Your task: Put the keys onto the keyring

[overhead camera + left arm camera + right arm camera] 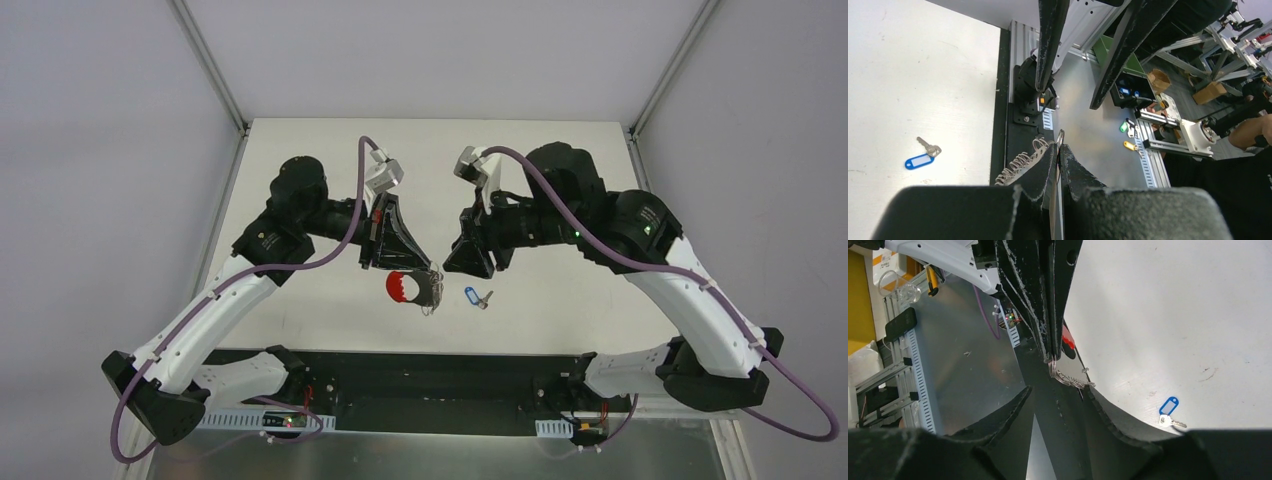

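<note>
Presently: left hand [436,274] closed on the keyring [431,291], silver rings pinched at its fingertips, red strip [402,287] joined beside them. Right hand [455,268] with jaws parted, holding nothing, tips near the rings. On the bench [580,300], the keys [477,297] lie flat, well below the right hand, untouched by either hand.

- No word, brand or number can be read in any view.
- Blue oblong plastic key tag [918,161]: its pale insert shows no legible writing.
- Orange-and-white sticker [881,261], upper left of the right wrist view: print too small to read.
</note>
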`<state>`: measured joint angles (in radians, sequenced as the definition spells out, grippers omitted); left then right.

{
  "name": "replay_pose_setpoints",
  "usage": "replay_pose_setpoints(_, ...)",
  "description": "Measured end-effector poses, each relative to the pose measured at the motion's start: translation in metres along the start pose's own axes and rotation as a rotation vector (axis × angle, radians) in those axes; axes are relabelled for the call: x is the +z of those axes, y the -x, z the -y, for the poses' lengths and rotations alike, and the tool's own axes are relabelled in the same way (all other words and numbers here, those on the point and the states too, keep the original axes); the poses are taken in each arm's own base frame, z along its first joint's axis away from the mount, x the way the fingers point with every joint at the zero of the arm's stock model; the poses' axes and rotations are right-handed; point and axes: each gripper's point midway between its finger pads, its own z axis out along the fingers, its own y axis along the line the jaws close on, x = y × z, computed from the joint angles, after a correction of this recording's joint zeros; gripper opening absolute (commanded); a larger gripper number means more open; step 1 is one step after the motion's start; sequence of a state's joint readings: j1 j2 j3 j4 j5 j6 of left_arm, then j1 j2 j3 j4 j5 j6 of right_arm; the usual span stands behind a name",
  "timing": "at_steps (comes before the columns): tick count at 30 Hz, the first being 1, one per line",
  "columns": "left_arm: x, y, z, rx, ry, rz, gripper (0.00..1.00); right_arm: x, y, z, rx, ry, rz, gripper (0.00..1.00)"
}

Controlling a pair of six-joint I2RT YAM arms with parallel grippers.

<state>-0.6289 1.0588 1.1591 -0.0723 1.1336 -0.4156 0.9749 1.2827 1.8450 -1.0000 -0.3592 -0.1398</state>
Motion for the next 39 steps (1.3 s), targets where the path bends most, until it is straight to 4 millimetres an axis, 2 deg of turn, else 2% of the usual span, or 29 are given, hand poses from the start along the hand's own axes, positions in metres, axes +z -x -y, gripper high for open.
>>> replay_pose_setpoints(13, -0.001, -0.005, 0.002, -0.014, -0.008, -0.023, 0.0, 0.011, 0.003, -0.008, 0.029, 0.058, -0.011, 0.37)
replay_pose_setpoints(23, -0.001, -0.005, 0.001, -0.003, -0.007, -0.023, 0.0, 0.028, -0.003, -0.006, 0.059, 0.081, -0.051, 0.31)
replay_pose_setpoints(39, -0.001, -0.005, 0.001, 0.004, -0.007, -0.023, 0.0, 0.031, -0.009, -0.008, 0.062, 0.104, -0.074, 0.26)
